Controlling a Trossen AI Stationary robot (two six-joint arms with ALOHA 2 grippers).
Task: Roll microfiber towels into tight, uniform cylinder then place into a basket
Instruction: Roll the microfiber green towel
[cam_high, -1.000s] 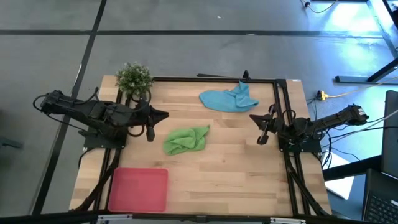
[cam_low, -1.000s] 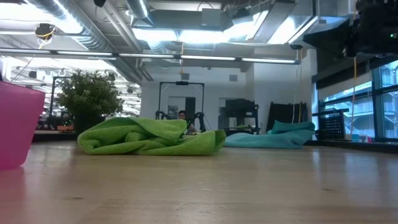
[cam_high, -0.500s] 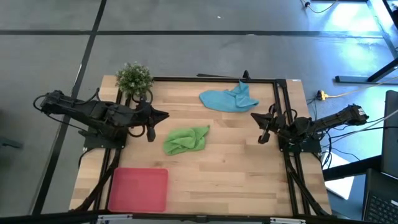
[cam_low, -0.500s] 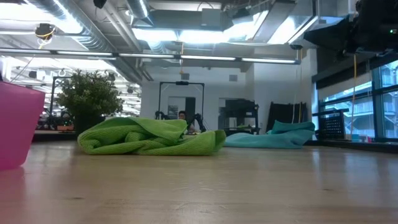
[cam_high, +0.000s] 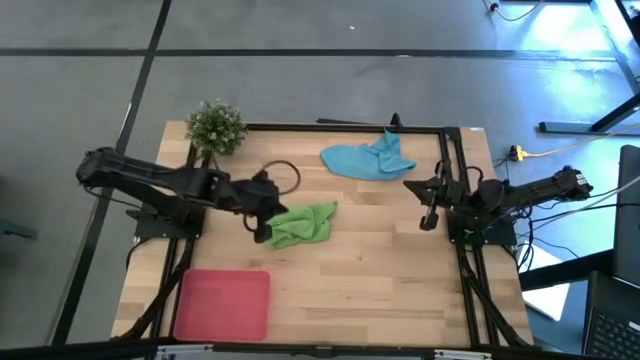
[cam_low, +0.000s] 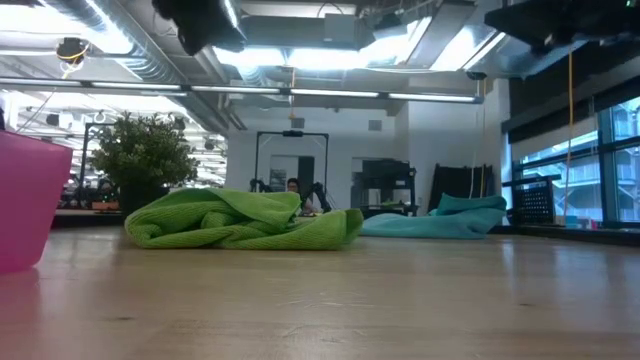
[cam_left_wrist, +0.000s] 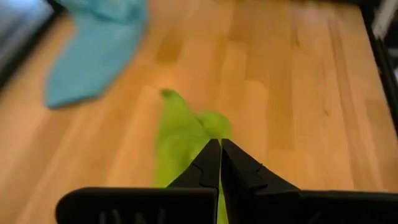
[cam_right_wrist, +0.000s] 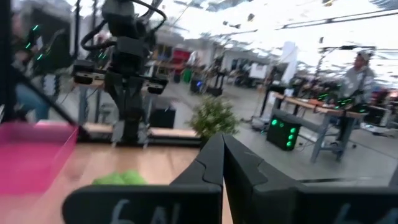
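Observation:
A crumpled lime green microfiber towel (cam_high: 300, 225) (cam_low: 240, 222) (cam_left_wrist: 180, 146) lies in a heap near the table's middle. A light blue microfiber towel (cam_high: 367, 158) (cam_low: 450, 218) (cam_left_wrist: 93, 56) lies bunched at the far edge. The pinkish-red basket (cam_high: 223, 303) (cam_low: 25, 200) stands at the near left. My left gripper (cam_high: 263, 236) (cam_left_wrist: 221, 143) is shut and slants down, in the air over the green towel's left edge. My right gripper (cam_high: 428, 222) (cam_right_wrist: 222, 138) is shut and hangs at the table's right side, away from both towels.
A small bushy plant (cam_high: 216, 125) (cam_low: 145, 155) stands at the far left corner. A dark frame (cam_high: 450, 180) runs along the table's far and right sides. Bare wood (cam_high: 380, 280) lies between the green towel, the basket and the right arm.
My left gripper has swung out from the table's left side toward the green towel, sinking and tipping its fingers downward, and now hangs over the towel's left edge. My right arm has lifted a little. Both towels lie as before.

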